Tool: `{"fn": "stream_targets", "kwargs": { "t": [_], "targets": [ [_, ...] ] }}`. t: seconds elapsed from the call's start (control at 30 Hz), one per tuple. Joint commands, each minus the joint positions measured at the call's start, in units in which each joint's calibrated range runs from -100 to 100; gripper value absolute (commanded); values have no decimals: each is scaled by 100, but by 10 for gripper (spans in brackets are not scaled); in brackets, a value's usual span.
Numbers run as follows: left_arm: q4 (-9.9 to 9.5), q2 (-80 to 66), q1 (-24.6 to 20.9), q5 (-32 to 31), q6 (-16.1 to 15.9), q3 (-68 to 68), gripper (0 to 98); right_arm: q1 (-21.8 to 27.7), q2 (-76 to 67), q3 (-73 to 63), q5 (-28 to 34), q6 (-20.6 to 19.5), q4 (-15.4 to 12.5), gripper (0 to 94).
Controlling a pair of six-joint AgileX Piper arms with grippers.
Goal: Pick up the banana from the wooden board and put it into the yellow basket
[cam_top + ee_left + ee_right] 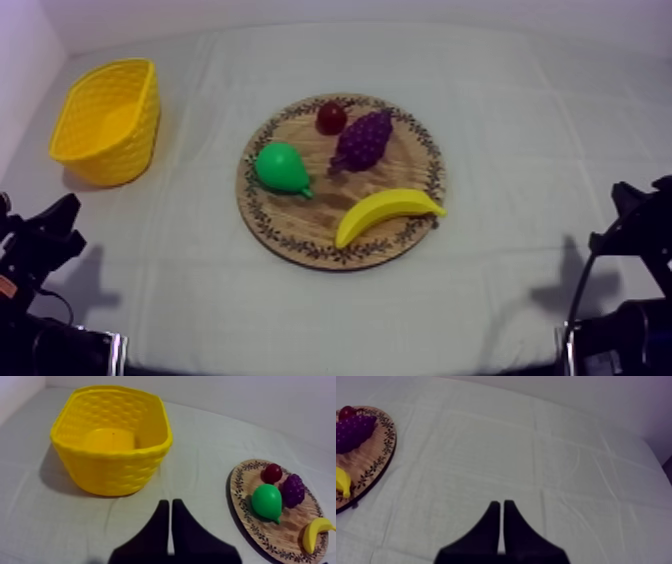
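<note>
A yellow banana [388,213] lies on the near right part of the round wooden board [300,223], its tip reaching over the rim. The yellow basket [108,121] stands at the far left, nothing inside it. My left gripper [62,222] hovers well above the table at the left, shut as a narrow wedge [171,507] over bare cloth short of the basket [112,441]; the banana [315,533] and board [277,536] lie off to its side. My right gripper [625,207] hovers well above the table at the right, shut [502,507], with the banana [342,481] far beside it on the board [367,463].
On the board with the banana are a green pear [281,167], a purple bunch of grapes [362,140] and a small red fruit [331,117]. Open cloth surrounds the board and stretches between it and the basket.
</note>
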Motion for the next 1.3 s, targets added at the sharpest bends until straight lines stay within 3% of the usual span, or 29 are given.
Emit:
{"fn": "stream_targets", "kwargs": {
  "t": [0.0,0.77,0.97,1.03,1.27],
  "targets": [
    [0,0,0,-3,1,4,2,1,-4,-3,-1,1,0,6],
    [0,0,0,-3,7,4,2,1,-4,-3,-1,1,0,6],
    [-3,0,-9,-35,225,13,11,1,-4,-3,-1,1,0,6],
    [-2,52,-11,-81,162,24,13,1,-4,-3,-1,2,0,6],
    [-38,1039,53,-1176,-443,-367,31,1,-4,-3,-1,-1,0,6]
  ]
}}
